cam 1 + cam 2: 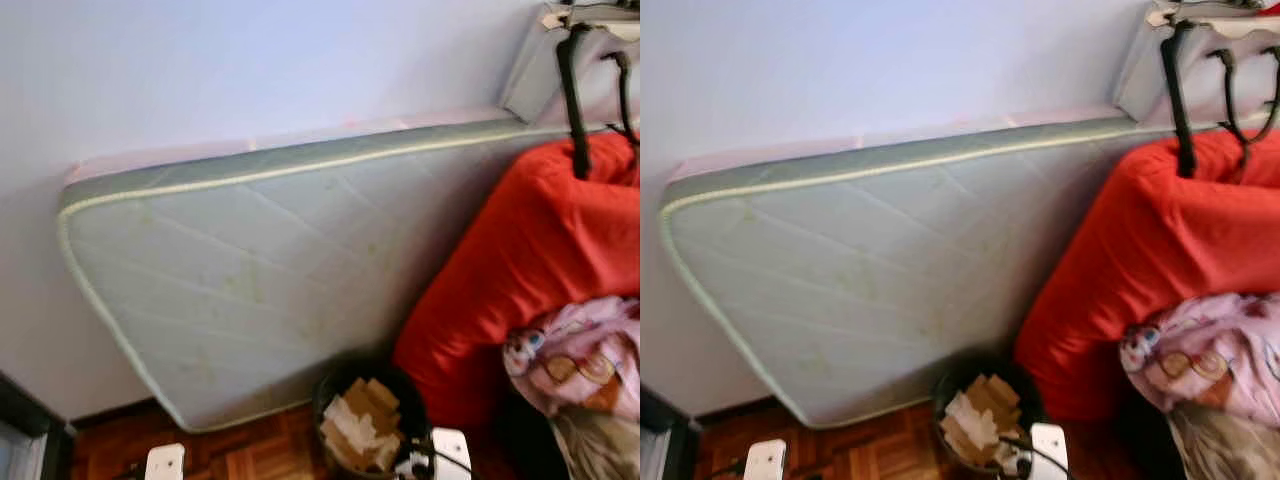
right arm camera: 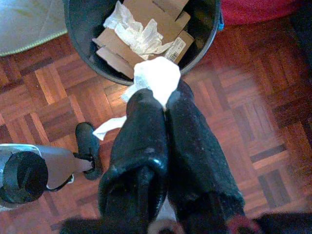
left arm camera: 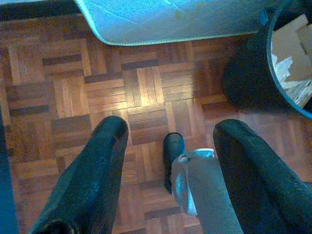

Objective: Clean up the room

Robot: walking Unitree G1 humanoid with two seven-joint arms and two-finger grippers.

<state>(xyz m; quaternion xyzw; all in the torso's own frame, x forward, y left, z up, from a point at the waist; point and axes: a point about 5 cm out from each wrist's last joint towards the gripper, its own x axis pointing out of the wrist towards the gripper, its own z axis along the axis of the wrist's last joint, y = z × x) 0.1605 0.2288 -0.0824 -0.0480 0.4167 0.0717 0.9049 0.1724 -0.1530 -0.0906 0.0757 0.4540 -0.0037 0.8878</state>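
From the head, you see a pale mattress (image 1: 260, 280) leaning on the wall, a red beanbag (image 1: 530, 260), and a black bin (image 1: 365, 420) holding cardboard. Your left pincer (image 3: 168, 141) hangs spread over parquet floor (image 3: 97, 97). Your right pincer (image 2: 163, 100) pinches crumpled white tissue (image 2: 156, 80), its tail trailing floorward, just beside the bin's rim.

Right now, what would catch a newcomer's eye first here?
A pale quilted mattress leans on edge against the wall, with a bright red beanbag at its right end. Before them a dark bin of cardboard scraps stands on the parquet, and the right tool holds a white crumpled tissue beside its rim.
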